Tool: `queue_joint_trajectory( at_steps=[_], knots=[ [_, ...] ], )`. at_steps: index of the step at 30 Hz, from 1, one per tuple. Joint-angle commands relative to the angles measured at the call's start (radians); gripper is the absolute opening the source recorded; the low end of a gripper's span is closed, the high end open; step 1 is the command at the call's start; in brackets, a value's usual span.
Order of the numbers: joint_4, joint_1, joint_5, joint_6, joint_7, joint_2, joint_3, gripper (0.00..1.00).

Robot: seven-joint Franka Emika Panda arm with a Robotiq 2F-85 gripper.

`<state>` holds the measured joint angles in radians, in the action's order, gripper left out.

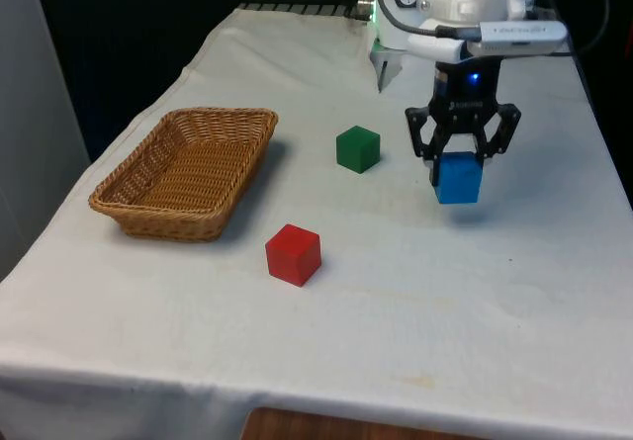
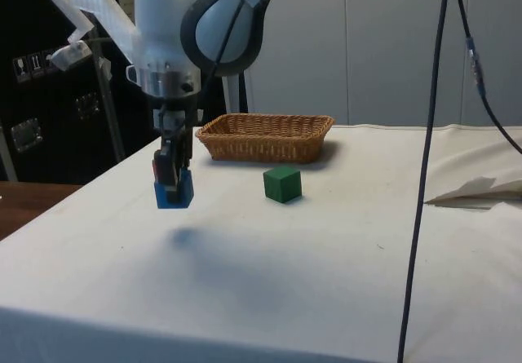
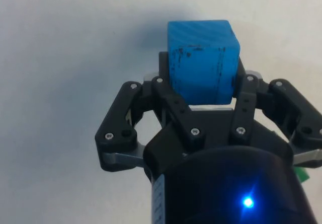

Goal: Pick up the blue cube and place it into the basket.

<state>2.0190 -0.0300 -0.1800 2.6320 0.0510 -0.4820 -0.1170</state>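
Note:
My black gripper [image 1: 459,166] is shut on the blue cube [image 1: 457,180] and holds it a little above the white cloth, its shadow lying on the cloth beneath. From the side, the blue cube [image 2: 174,190] hangs clear of the table in the gripper [image 2: 172,179]. The wrist view has the blue cube [image 3: 203,62] clamped between the fingers [image 3: 168,95] of the gripper [image 3: 203,85]. The wicker basket [image 1: 148,214] stands at the front view's left, well apart from the cube, and holds nothing. In the side view the basket [image 2: 265,138] sits at the far edge.
A green cube [image 1: 357,149] rests on the cloth between the gripper and the basket, seen too in the side view [image 2: 282,183]. A red cube [image 1: 293,254] lies nearer the front edge. A black cable [image 2: 424,167] hangs in the side view.

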Motion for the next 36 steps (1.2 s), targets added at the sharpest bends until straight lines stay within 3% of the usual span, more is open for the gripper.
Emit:
queue_joint_trajectory(
  at_steps=[1, 36],
  knots=[
    [0.007, 0.004, 0.004, -0.006, -0.003, 0.011, -0.002, 0.0],
    [0.014, 0.004, -0.002, -0.139, 0.0, 0.155, 0.052, 0.0]
  ],
)
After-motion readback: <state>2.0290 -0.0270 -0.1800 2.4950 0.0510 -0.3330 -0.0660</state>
